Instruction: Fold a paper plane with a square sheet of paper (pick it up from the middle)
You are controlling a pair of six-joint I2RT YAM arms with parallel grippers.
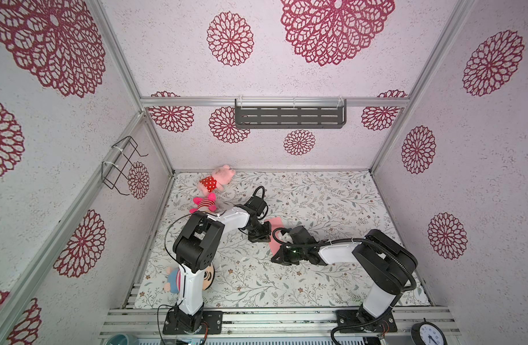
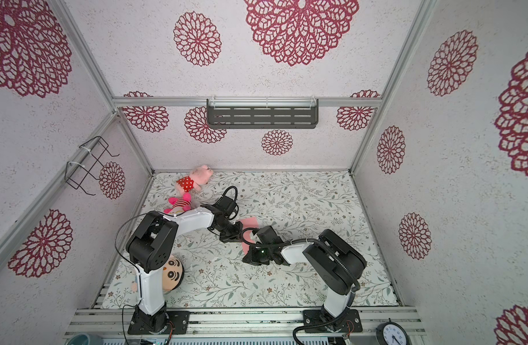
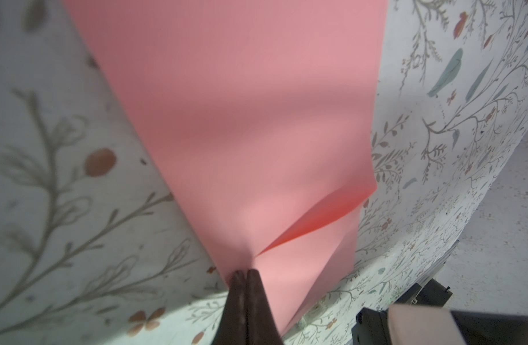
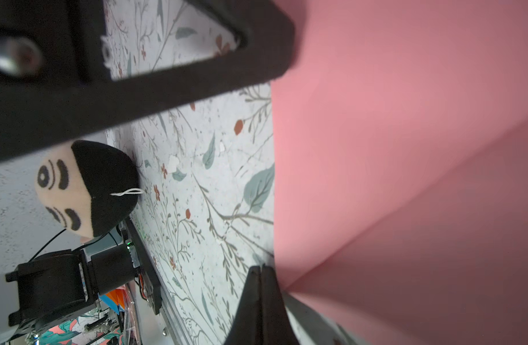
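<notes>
I am working over the floral surface (image 1: 316, 203), and the square sheet of paper (image 1: 275, 223) is lying near its middle, between my two arms and mostly hidden under them in both top views. In the left wrist view the sheet (image 3: 241, 119) is showing a raised flap along one side, so I am judging that an early fold is in hand, not a finished dart. My left gripper (image 3: 245, 273) is pinching an edge of the paper, its fingers (image 3: 256, 298) clenched on it. My right gripper (image 4: 261, 268) is closed too, its tips sitting right at the sheet's border (image 4: 406, 149); I think it is grasping the paper, though the contact itself is hard to see. Next I am expecting to need a matched move of both arms, laying the flap flat and pressing the crease without tearing the thin paper.
</notes>
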